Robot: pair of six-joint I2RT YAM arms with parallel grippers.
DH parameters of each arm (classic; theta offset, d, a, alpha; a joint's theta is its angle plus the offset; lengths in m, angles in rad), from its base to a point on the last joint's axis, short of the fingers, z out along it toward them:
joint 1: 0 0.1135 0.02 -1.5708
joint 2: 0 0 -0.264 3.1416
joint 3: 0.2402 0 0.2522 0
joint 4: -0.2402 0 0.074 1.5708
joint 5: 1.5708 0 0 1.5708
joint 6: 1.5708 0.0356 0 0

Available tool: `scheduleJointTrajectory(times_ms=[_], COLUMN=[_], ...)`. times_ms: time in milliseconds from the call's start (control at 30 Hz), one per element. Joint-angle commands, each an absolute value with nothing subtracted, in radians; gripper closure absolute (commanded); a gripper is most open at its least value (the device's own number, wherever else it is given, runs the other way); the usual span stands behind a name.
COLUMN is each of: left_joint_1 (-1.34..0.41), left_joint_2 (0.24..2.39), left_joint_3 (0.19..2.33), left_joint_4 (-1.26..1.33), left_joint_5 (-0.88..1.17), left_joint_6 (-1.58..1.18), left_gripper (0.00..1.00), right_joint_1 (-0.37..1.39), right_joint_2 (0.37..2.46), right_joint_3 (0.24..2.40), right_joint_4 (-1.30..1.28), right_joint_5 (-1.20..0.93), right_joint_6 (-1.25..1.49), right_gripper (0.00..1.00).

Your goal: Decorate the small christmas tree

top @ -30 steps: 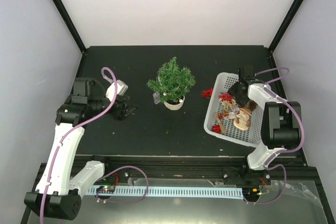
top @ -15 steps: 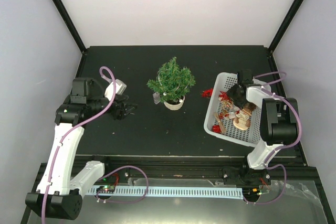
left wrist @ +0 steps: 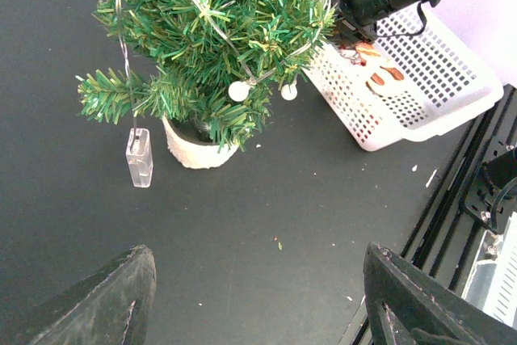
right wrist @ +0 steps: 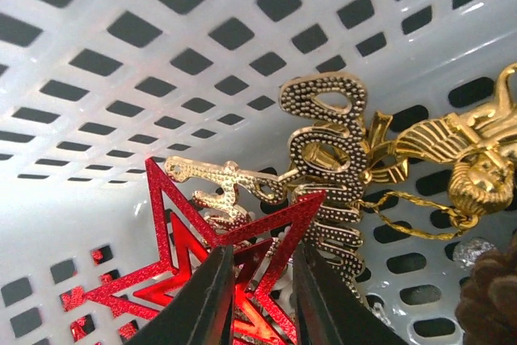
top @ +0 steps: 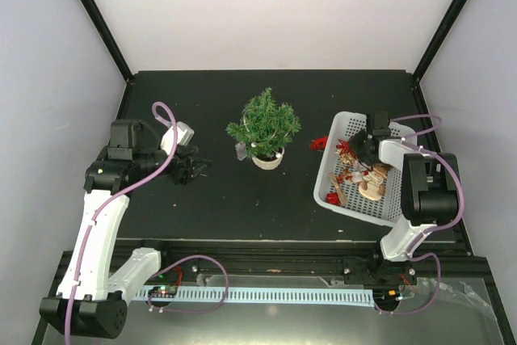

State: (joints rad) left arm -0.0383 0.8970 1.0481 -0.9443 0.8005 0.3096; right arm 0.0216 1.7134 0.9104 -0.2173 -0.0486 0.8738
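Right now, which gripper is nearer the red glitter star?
Right gripper: its fingers straddle the star in the white basket; the left gripper hovers open beyond the small christmas tree.

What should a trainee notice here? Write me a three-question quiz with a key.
1. True or false: the small christmas tree stands inside the white basket.
2. What lies between the fingers of the right end effector? A. red glitter star B. candy cane C. blue bauble
3. Fill in: the left end effector is ___, holding nothing.
Key: 1 false; 2 A; 3 open.
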Motion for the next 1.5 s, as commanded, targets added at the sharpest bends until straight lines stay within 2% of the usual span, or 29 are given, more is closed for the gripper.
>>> scheduleJointTrajectory(times_ms=[0,200,367,633,767,867,933,1033,1467], left_joint_1=[-0.028,-0.024,-0.02,-0.013,-0.01,-0.008,-0.008,-0.005,0.004], left_joint_2=[0.883,0.876,0.868,0.852,0.848,0.848,0.848,0.845,0.839], left_joint_3=[1.047,1.039,1.032,1.019,1.017,1.017,1.017,1.016,1.011], left_joint_4=[-0.923,-0.921,-0.917,-0.905,-0.903,-0.9,-0.902,-0.902,-0.9], left_joint_5=[0.826,0.829,0.83,0.833,0.839,0.841,0.842,0.846,0.851], left_joint_6=[0.299,0.299,0.296,0.289,0.287,0.285,0.285,0.284,0.282], left_gripper=[0.29,0.29,0.29,0.29,0.29,0.29,0.29,0.29,0.28], right_joint_1=[0.019,0.018,0.017,0.018,0.019,0.018,0.017,0.018,0.018], right_joint_2=[1.665,1.598,1.55,1.467,1.513,1.543,1.563,1.586,1.653], right_joint_3=[0.847,0.799,0.767,0.746,0.808,0.813,0.812,0.812,0.832], right_joint_4=[-0.107,-0.053,-0.038,-0.094,-0.204,-0.229,-0.235,-0.25,-0.222], right_joint_5=[-0.089,-0.099,-0.096,-0.069,-0.081,-0.085,-0.092,-0.104,-0.106], right_joint_6=[0.877,0.862,0.848,0.817,0.785,0.785,0.79,0.797,0.801], right_gripper=[0.78,0.87,0.99,0.99,0.96,0.89,0.84,0.72,0.7])
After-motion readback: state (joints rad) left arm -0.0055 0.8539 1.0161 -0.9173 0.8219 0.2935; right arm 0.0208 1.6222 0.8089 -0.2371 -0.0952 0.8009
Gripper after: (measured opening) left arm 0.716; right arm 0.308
